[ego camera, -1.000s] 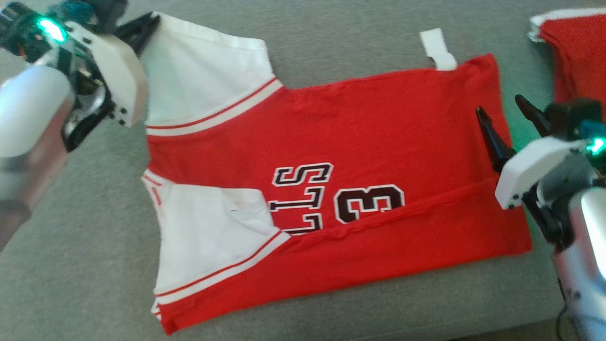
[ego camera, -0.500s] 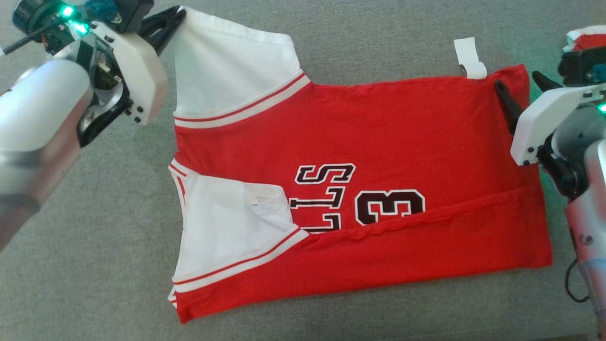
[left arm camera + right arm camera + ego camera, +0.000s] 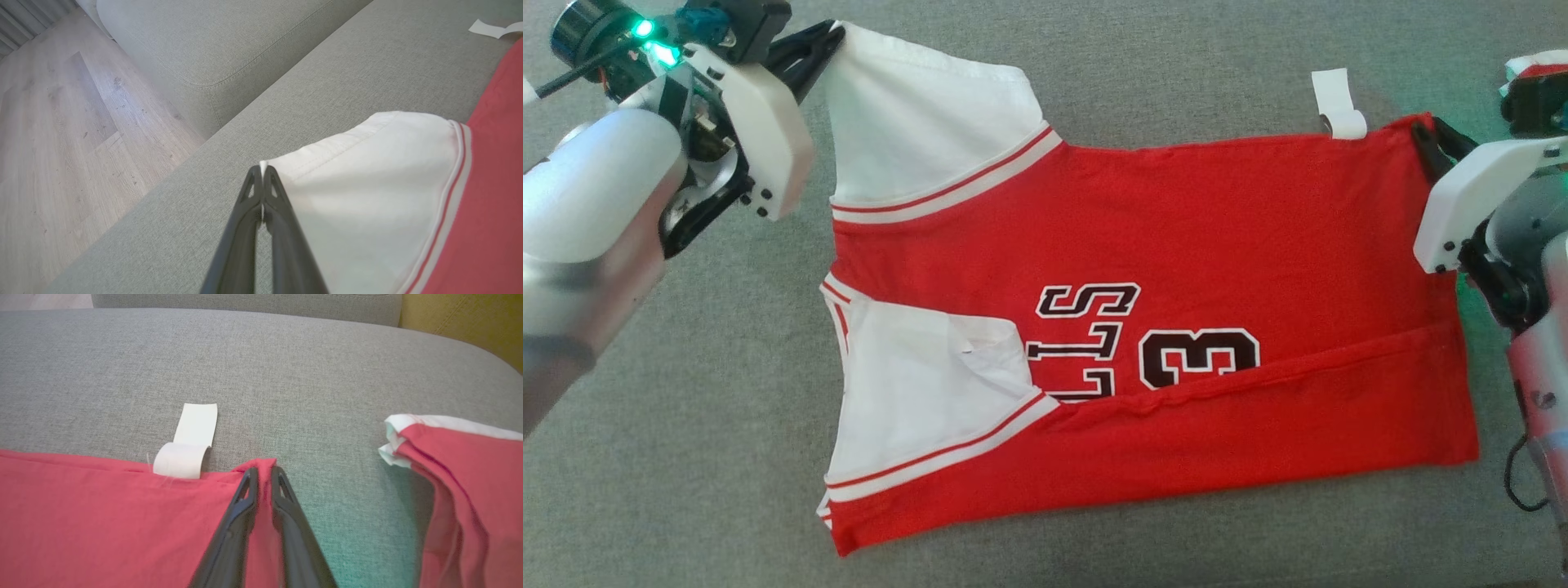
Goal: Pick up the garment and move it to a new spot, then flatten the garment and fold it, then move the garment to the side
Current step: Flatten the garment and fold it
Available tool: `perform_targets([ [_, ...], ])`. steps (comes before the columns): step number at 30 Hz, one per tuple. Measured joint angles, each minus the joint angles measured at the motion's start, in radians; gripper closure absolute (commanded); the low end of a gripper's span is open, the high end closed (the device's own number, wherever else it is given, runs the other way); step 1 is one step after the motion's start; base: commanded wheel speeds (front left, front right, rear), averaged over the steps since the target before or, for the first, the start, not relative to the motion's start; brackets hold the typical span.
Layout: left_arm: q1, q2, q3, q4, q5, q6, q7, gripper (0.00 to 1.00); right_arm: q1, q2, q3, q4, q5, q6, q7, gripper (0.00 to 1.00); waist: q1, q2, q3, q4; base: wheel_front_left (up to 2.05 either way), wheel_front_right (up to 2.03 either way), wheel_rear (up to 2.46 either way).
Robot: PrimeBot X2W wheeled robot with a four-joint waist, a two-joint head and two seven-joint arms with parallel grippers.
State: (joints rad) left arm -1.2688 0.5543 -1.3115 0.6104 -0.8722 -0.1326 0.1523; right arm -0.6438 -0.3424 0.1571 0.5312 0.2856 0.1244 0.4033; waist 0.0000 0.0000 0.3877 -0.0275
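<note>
Just changed: right gripper point(image 3: 264, 470), wide a second ago, now pinches the jersey point(image 3: 1192, 220) hem corner at 2 o'clock; left gripper point(image 3: 262, 173) clamps its white sleeve point(image 3: 923, 114) at 11; it lies flat mid sofa cushion point(image 3: 1143, 57), fold likely next.

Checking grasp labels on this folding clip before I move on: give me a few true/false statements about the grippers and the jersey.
1. The left gripper pinches the jersey's white sleeve. True.
2. The right gripper hangs open over bare cushion. False: its fingers are closed on the jersey's red corner, beside the white tag.
3. The jersey's near edge is folded up over part of the lettering. True.
4. A second garment lies beside the left gripper. False: it lies on the right gripper's side, apart from the jersey.
</note>
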Motion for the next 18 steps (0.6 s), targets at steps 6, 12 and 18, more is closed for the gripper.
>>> perform_targets([
  [6, 0.0, -0.001, -0.005, 0.009, -0.002, 0.0, -0.008, 1.0, -0.003, -0.003, 0.001, 0.005, 0.007, 0.0, -0.007, 1.0, 0.0, 0.0, 0.001, 0.001, 0.0, 0.0, 0.0],
  [12, -0.007, -0.001, -0.01, 0.031, 0.014, 0.0, -0.095, 1.0, -0.016, -0.011, -0.007, -0.003, 0.024, 0.0, -0.048, 1.0, 0.0, 0.0, 0.004, 0.004, 0.0, 0.0, 0.0],
  [18, -0.105, -0.002, 0.021, 0.111, 0.09, 0.014, -0.323, 1.0, -0.102, -0.028, -0.065, -0.016, 0.048, 0.0, -0.112, 1.0, 0.0001, 0.0, 0.009, 0.018, 0.0, 0.0, 0.0],
])
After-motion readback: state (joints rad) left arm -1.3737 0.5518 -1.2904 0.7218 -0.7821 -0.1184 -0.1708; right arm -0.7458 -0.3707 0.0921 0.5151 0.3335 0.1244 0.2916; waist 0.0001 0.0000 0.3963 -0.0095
